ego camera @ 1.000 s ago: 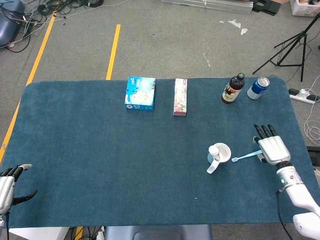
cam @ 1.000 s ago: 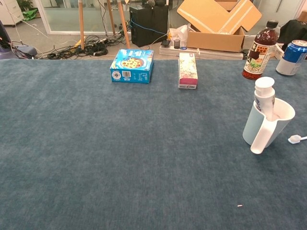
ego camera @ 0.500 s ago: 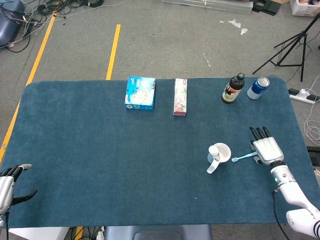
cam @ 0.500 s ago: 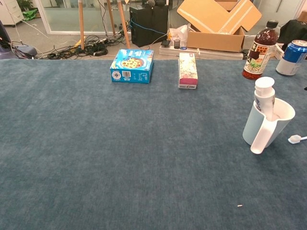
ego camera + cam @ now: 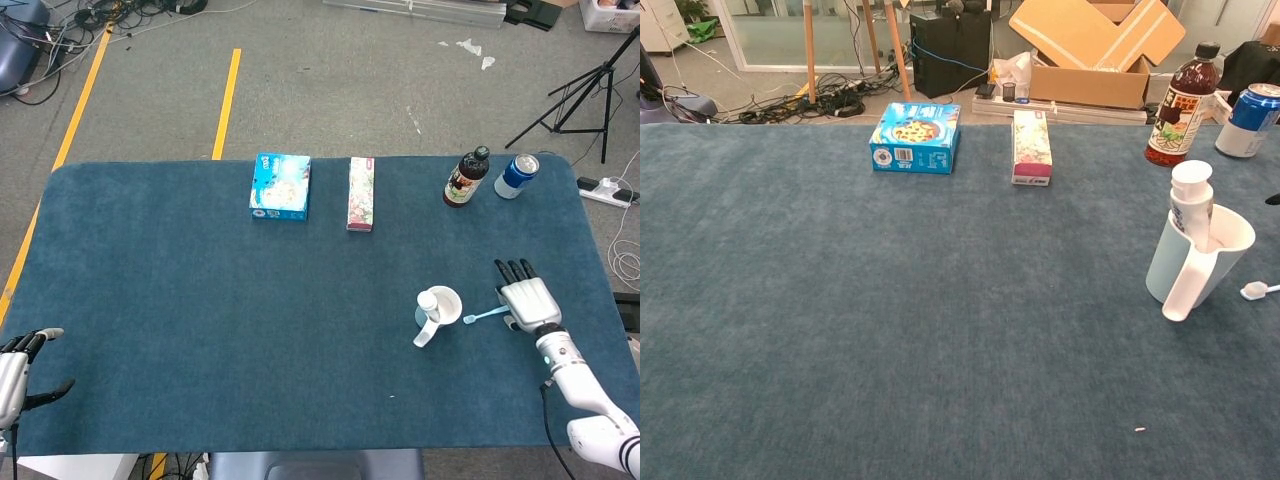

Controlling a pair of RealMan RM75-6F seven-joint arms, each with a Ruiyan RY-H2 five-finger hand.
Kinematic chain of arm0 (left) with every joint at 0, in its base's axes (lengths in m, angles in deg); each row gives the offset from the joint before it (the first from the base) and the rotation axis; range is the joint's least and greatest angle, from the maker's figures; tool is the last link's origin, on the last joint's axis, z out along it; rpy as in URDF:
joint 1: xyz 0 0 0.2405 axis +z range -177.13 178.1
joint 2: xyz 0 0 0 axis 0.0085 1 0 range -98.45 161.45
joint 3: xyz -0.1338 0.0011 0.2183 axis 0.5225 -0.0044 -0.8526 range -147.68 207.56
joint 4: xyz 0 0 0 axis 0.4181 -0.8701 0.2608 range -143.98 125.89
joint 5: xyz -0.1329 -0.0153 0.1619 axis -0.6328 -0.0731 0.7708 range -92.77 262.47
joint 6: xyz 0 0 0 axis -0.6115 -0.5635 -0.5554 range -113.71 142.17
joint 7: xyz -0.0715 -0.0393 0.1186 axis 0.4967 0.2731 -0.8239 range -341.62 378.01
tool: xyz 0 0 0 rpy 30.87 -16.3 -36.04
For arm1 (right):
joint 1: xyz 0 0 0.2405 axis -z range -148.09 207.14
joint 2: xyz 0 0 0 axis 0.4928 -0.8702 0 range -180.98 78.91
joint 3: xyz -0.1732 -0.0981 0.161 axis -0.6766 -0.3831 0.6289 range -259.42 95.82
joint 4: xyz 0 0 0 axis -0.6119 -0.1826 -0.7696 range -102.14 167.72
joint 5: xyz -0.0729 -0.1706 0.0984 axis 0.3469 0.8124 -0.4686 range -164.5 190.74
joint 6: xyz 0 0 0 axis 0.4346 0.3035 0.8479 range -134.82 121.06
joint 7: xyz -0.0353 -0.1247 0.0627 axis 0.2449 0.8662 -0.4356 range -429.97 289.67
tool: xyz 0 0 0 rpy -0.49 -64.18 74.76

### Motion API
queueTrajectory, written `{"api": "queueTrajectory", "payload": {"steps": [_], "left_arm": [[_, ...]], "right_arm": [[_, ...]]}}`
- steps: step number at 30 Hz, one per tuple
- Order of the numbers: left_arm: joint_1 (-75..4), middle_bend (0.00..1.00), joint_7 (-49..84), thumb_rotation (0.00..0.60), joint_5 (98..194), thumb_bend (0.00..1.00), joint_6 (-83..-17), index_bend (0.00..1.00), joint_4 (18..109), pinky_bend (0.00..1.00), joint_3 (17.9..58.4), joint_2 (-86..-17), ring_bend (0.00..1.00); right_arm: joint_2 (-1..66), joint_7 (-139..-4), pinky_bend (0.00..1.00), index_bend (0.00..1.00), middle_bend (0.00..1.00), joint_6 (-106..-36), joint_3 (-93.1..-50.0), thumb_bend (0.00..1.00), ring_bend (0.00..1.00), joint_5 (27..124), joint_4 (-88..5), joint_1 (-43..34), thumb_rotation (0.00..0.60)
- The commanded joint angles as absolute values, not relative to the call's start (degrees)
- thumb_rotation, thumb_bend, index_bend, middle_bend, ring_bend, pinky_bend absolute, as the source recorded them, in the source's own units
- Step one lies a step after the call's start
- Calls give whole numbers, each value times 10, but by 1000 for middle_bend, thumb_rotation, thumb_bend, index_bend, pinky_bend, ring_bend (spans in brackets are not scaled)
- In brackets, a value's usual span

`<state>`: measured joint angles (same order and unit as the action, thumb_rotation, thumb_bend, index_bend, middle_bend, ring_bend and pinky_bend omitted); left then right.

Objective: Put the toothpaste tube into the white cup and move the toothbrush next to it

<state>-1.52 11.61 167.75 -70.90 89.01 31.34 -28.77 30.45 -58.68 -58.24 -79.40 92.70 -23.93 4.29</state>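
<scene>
Shifted slightly toward the white cup (image 5: 441,305) since a second ago, the right hand (image 5: 527,303) is spread flat over the toothbrush (image 5: 487,315) handle, seemingly for nudging it closer, while the toothpaste tube (image 5: 1191,203) is already stood inside.

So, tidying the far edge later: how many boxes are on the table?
2: a blue box left of centre at the far edge, and a narrow floral box beside it on the right. None seem hidden.
</scene>
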Motion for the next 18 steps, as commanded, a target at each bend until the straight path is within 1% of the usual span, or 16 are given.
{"api": "queueTrajectory", "payload": {"steps": [1,6,18], "left_arm": [[-15,341,117,600,1678,98,-710,282,891,451,313,-287,349],[-14,341,118,600,1679,98,-710,282,891,451,313,-286,349],[-14,341,119,600,1680,97,-712,282,892,451,313,-285,349]], "right_arm": [[307,-585,1,516,0,-579,-795,200,0,926,-238,40,600],[312,-583,1,516,0,-574,-797,219,0,923,-237,37,600],[318,-578,1,516,0,-566,-800,220,0,917,-234,31,600]]}}
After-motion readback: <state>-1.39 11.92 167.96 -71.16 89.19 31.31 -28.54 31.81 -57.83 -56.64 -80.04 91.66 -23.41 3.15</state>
